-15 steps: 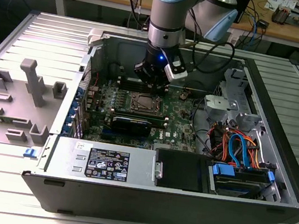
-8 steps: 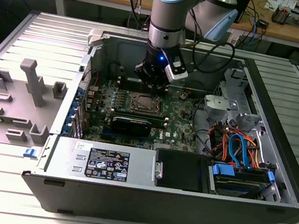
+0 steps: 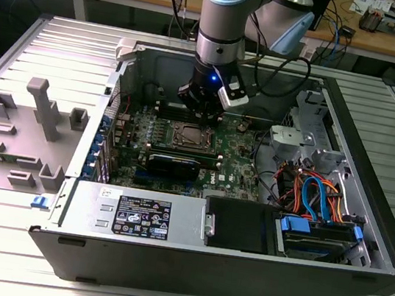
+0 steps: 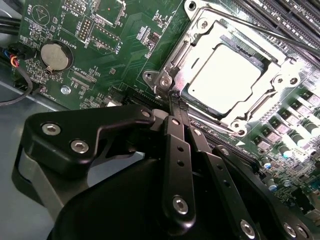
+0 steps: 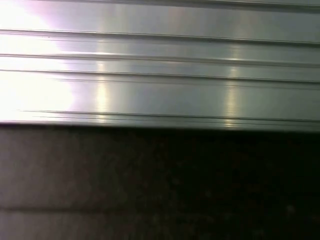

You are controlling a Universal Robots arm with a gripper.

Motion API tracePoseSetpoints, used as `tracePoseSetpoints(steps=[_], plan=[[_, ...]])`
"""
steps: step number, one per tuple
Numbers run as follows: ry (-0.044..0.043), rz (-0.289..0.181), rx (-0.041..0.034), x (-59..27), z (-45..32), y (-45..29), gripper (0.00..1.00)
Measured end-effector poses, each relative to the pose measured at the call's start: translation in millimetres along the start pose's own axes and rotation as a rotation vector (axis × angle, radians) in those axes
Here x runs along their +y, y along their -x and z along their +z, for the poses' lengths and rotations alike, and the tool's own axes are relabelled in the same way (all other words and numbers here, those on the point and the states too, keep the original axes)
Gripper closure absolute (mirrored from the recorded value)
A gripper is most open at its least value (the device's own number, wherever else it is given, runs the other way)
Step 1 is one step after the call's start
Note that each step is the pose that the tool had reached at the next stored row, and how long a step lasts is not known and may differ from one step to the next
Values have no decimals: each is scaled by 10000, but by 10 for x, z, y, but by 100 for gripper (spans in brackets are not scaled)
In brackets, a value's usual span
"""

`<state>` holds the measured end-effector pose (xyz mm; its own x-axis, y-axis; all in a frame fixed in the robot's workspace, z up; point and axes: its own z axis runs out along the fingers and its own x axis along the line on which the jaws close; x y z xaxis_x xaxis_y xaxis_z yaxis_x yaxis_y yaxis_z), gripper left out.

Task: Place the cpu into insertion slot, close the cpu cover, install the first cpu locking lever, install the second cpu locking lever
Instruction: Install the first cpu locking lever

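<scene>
In the second wrist view the gripper (image 4: pixel 172 97), its black fingers (image 4: pixel 179 150) drawn together with nothing between them, sits at the corner of the cpu cover (image 4: pixel 272 87), which lies closed over the cpu (image 4: pixel 225 72) seated in the insertion slot (image 4: pixel 200 97) on the green board (image 4: pixel 125 55).

Silver-grey arm (image 3: pixel 224 18) with pale blue joint caps, black screw-studded fingers (image 4: pixel 178 165)
</scene>
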<state>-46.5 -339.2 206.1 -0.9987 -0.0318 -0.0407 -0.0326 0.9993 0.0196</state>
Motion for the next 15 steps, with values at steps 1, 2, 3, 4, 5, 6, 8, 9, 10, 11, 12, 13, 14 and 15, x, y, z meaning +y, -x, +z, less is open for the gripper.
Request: tracePoseSetpoints(steps=[1, 2, 3, 4, 5, 6, 8, 9, 10, 11, 12, 13, 14, 15], plan=[[-1, 0, 0, 0, 5, 0, 89], [-4, 0, 2, 0, 9, 1, 89], [-8, -1, 3, -1, 16, 0, 89], [-9, 0, 3, -2, 21, 0, 89], [-7, 0, 3, -2, 28, 0, 89], [-6, 0, 1, -2, 35, 1, 89], [11, 0, -4, 2, 49, 3, 89], [6, 0, -3, 1, 48, 2, 89], [1, -1, 0, 1, 46, 2, 89], [-5, -4, 4, 7, 34, 3, 89], [3, -8, 10, 15, 25, 3, 89], [8, -16, 12, 23, 12, 4, 89], [8, -19, 14, 24, -12, 6, 89], [7, -20, 15, 24, -33, 6, 89]])
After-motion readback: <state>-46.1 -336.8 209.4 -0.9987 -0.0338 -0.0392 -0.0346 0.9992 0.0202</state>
